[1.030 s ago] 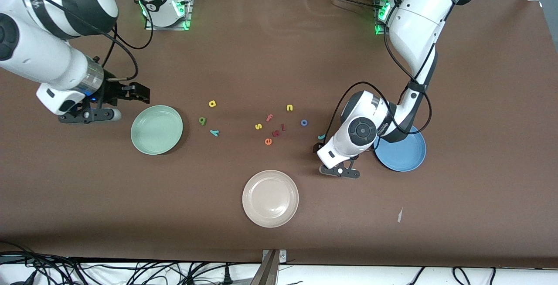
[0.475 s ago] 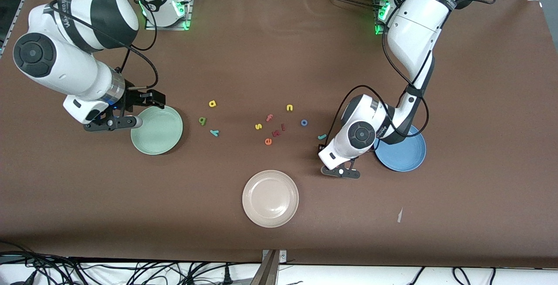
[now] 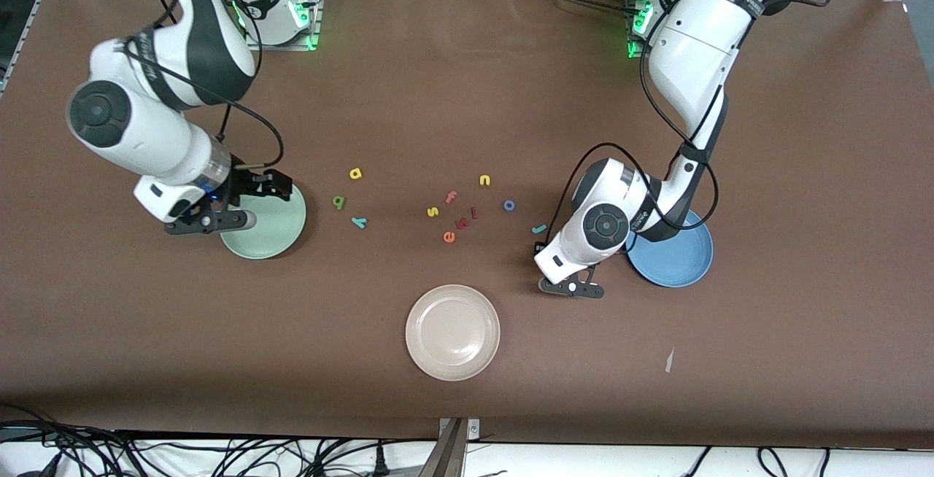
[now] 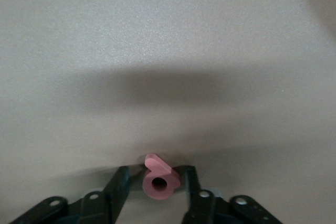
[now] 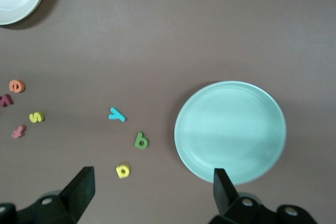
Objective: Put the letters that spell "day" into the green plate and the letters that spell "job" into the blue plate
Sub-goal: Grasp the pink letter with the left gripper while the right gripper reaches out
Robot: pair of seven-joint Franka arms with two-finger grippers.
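Fingers first: the left fingers (image 4: 123, 187) are closing around the pinkish-red b (image 4: 157, 182), one pad on either side but not yet gripping it, with the letter standing on edge on the table (image 3: 467, 98) and its stem pointing up and away from the wrist. That hand sits low over the table just beside the blue plate (image 3: 682, 262), on the plate's side toward the table's middle and a little nearer to the front camera than the plate's centre. The coming move likely turns on that one relation: the plate lies from the fingers toward the left arm's end of the table, close by, so a small lift to clear the shallow rim and a short carry that way should do. The teal j (image 3: 538, 229) and the blue o (image 3: 509, 205) lie on the table close to this arm, toward the middle, so the left arm is the nearer one for them too. The right fingers (image 5: 81, 190) are spread wide and hold nothing, over the edge of the green plate (image 3: 273, 236), which is bare. From them the green d (image 5: 140, 140), the yellow a (image 5: 123, 171) and the light blue y (image 5: 116, 114) lie just past the plate toward the table's middle, well apart from the left arm.
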